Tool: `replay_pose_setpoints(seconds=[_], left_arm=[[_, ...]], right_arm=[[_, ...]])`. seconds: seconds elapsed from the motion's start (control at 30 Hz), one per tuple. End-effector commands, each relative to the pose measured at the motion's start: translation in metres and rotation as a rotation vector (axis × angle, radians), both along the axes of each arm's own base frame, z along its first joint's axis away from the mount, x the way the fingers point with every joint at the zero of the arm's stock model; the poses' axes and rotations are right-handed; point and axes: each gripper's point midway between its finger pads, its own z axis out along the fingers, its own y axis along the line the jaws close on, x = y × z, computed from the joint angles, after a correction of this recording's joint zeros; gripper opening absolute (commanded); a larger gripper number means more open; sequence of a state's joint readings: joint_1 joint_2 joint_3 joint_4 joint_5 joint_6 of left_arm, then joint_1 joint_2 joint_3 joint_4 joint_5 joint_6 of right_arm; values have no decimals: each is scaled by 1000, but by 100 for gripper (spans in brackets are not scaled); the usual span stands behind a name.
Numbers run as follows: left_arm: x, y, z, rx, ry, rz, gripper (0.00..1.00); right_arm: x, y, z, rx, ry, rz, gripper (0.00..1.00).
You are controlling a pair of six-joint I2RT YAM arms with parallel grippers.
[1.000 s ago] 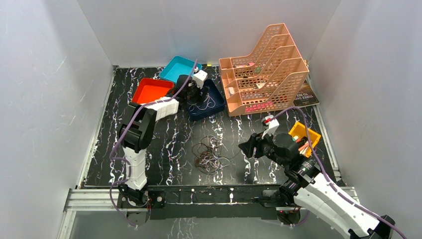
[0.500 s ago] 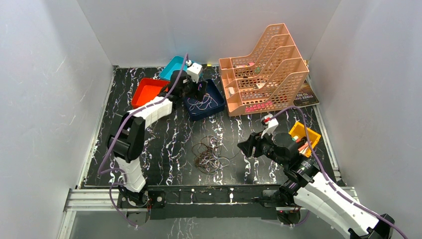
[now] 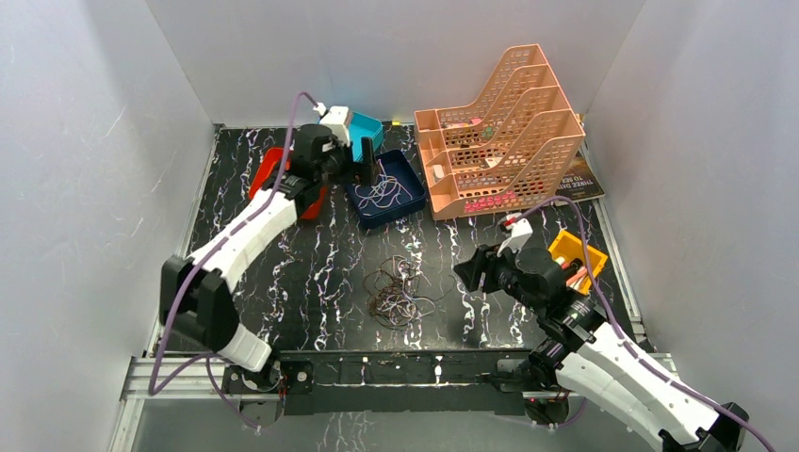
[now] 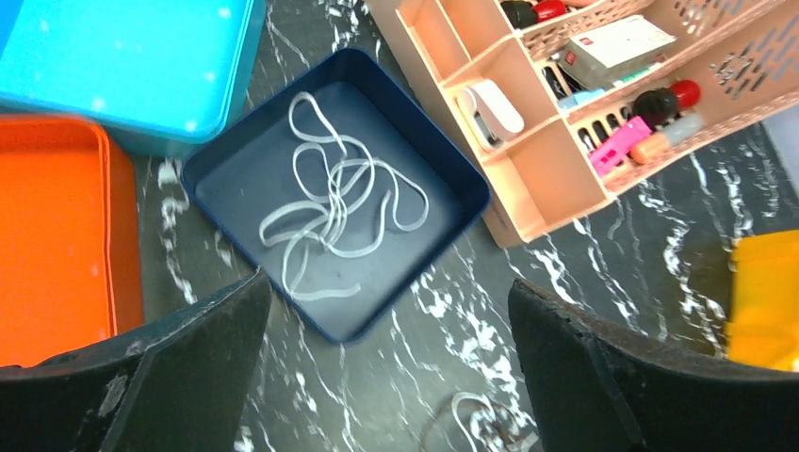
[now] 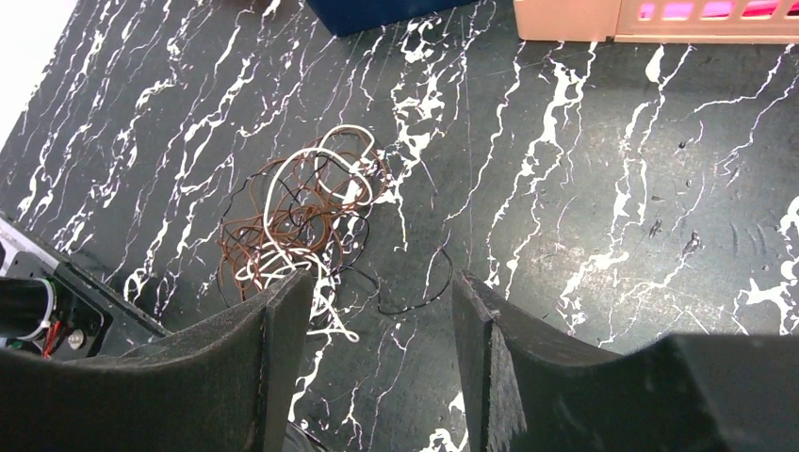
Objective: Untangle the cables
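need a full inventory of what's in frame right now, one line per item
cable tangle: one bunch, brown, black and whitish strands, middle of the table
loose cables: several, whitish, inside the dark blue tray
dark blue tray: one, navy, far centre
teal tray: one, teal, far side, next to the dark blue tray
orange tray: one, orange, far left
desk organiser: one, peach, far right, stationery in its slots
yellow bin: one, yellow, right side
book: one, dark cover, at the organiser's right end, partly hidden
table: one, black with white veins
left gripper: one, black, open above the dark blue tray
right gripper: one, black, open and empty, near the tangle
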State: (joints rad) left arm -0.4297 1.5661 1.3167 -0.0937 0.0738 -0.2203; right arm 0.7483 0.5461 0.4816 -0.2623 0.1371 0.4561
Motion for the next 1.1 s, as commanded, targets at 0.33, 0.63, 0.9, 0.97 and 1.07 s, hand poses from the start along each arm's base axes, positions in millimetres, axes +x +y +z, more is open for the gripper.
replay_pose_setpoints(seconds=[0.33,0.63,0.9,0.97,1.07], left_arm=[[-157,-26,-53,-113,266,155,92],[-157,-53,-85,-112,320,84,80],[-146,-68,-111,-23,379,42,69],[-143,-72,-115,-19,394,24,65],[-141,-81,-123,-16,420,-12,62]], right_arm=[[13,21,2,37,49,2,65],[14,26,-4,35,78,5,65],[14,23,-6,37,86,-12,64],[14,22,-6,38,86,-16,65],[13,22,-6,43,89,-16,64]])
